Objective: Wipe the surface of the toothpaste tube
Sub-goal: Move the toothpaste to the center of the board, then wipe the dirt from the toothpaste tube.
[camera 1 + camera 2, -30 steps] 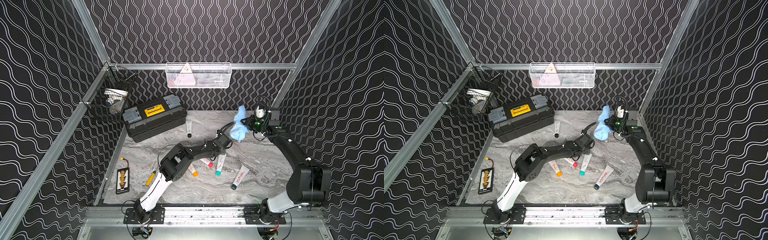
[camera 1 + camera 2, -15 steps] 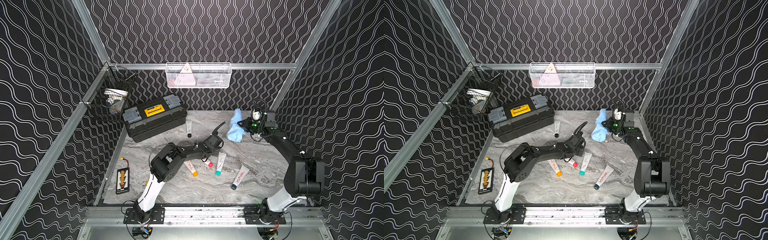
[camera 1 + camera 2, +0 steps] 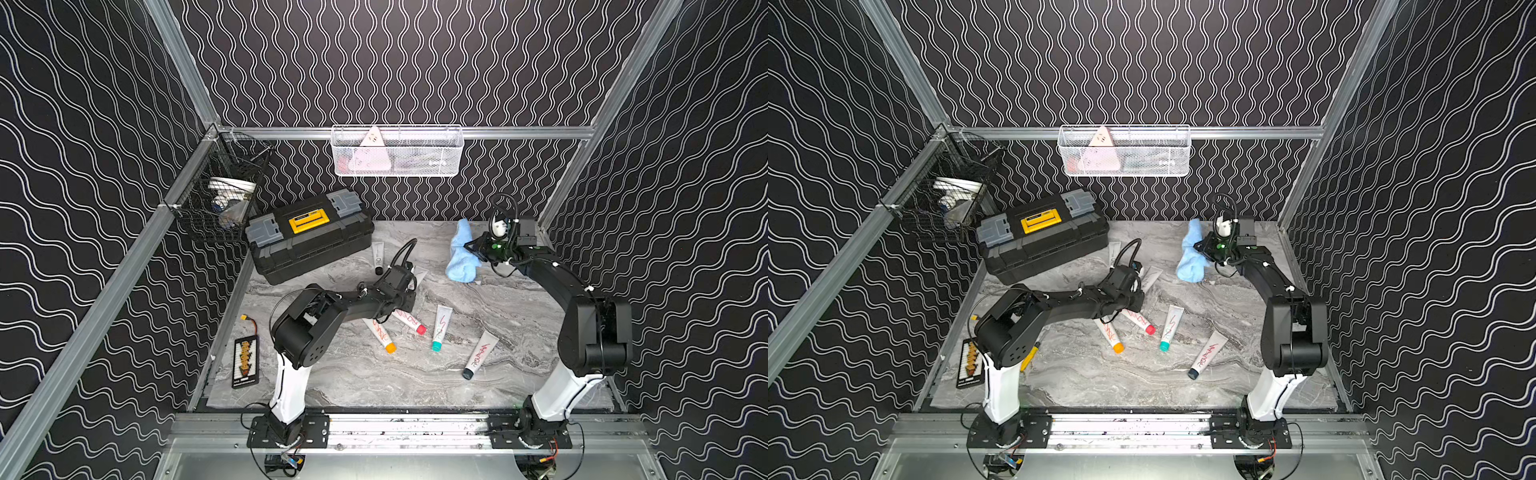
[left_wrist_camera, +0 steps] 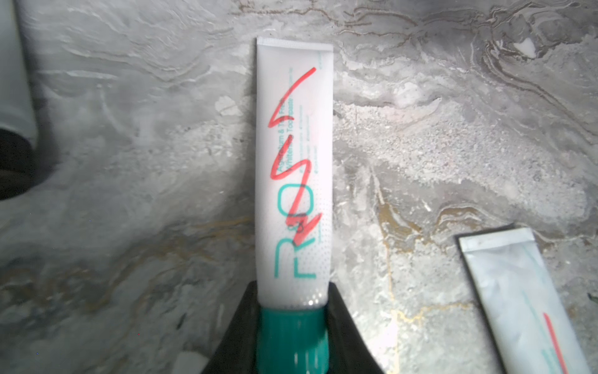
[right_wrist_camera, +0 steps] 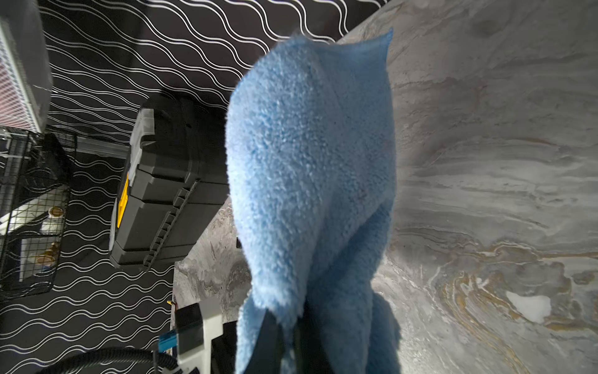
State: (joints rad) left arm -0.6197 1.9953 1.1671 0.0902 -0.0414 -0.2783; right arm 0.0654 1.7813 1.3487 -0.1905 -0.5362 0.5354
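The left end effector [image 4: 293, 293] is clenched on the teal cap end of a white toothpaste tube [image 4: 293, 168], which is marked with a red scribble. The toothpaste tube is held just off the front corner of the black toolbox [image 3: 311, 241]; whether it touches the surface [image 3: 374, 382] cannot be told. A blue cloth [image 5: 310, 168] is gripped by the right end effector [image 5: 288, 333], farther from the toolbox and apart from the toothpaste tube.
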